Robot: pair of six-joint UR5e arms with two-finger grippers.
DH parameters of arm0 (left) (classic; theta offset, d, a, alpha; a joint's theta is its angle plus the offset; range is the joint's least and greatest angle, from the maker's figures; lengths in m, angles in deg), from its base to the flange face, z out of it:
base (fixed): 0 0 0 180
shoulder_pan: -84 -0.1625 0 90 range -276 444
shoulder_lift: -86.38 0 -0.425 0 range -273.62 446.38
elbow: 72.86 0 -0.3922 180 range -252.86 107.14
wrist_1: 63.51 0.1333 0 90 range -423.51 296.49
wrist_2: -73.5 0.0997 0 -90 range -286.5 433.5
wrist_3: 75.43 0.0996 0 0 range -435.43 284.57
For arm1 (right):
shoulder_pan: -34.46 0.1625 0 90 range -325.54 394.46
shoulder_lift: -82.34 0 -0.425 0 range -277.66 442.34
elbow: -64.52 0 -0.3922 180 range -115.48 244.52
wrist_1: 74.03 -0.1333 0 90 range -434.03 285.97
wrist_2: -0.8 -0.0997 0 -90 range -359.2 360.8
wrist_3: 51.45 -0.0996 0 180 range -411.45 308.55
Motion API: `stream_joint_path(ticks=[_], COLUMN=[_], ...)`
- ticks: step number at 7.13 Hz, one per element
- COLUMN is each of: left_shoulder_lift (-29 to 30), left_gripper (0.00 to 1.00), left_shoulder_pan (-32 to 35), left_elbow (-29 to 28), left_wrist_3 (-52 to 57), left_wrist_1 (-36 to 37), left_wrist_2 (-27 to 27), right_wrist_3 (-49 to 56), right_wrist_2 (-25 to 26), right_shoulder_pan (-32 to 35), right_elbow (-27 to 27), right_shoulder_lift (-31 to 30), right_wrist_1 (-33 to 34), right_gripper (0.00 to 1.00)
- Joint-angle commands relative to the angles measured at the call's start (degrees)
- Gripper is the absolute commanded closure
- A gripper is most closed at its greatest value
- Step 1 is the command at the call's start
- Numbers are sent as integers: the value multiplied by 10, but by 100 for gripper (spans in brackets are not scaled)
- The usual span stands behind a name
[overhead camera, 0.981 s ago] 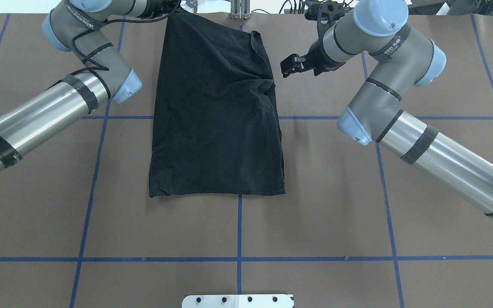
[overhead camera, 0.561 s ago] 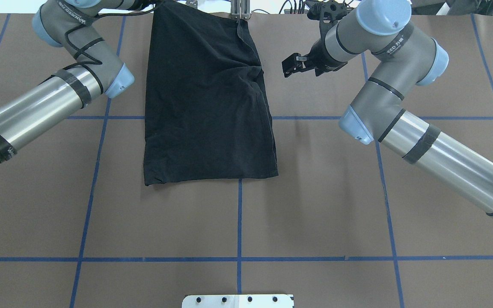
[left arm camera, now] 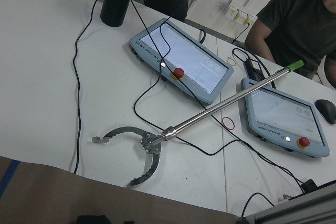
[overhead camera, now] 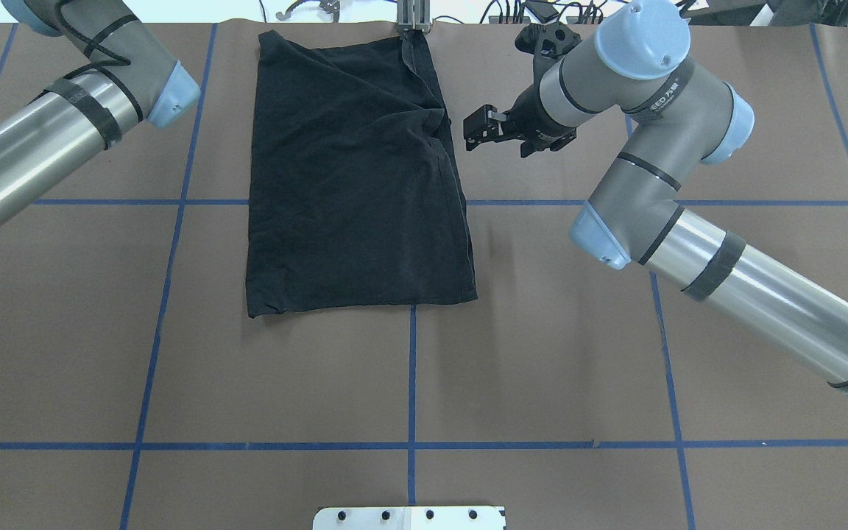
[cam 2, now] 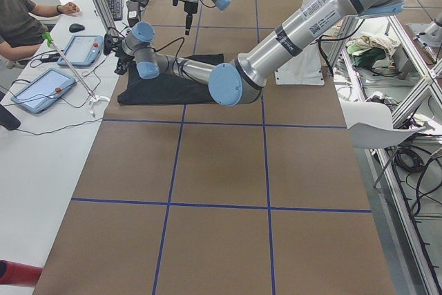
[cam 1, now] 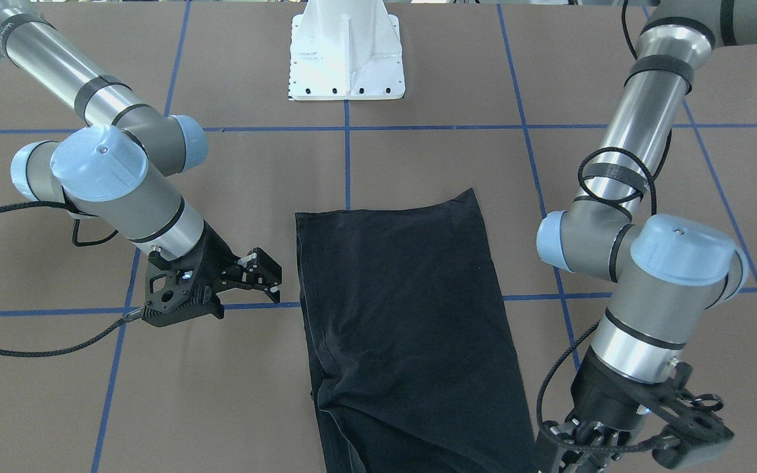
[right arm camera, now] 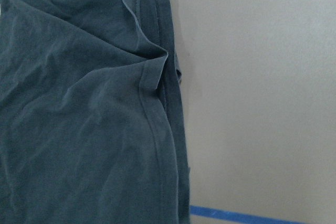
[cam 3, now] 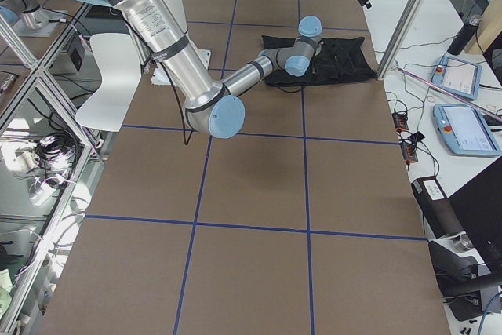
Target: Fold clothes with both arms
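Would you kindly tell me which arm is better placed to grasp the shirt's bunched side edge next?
Right. The right hand hovers open just beside the T-shirt's bunched edge, while the left hand sits away at the shirt's opposite far corner.

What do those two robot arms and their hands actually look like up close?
Both the left arm and the right arm are shiny silver tubes joined by matte grey elbows with light-blue round caps, black bands and small white lettering. Black cables loop along them. The right hand is black and skeletal with two fingers; the left hand is black too, partly cut off.
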Motion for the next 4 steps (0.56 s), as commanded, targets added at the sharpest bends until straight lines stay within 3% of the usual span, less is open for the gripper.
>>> stream_joint_path(ticks=[1,4], left_shoulder_lift=[-74,-118], left_gripper=[0,0], left_shoulder_pan=[0,-33], left_elbow=[112,165], left_wrist_3=[9,1], left_wrist_1=[35,36], left_wrist_2=[-68,-69], right_wrist_3=[-135,-154], right_wrist_2=[18,117], right_shoulder_pan=[-39,-106], right_elbow=[25,21], right_shoulder_lift=[8,32], right_wrist_1=[7,110], right_gripper=[0,0])
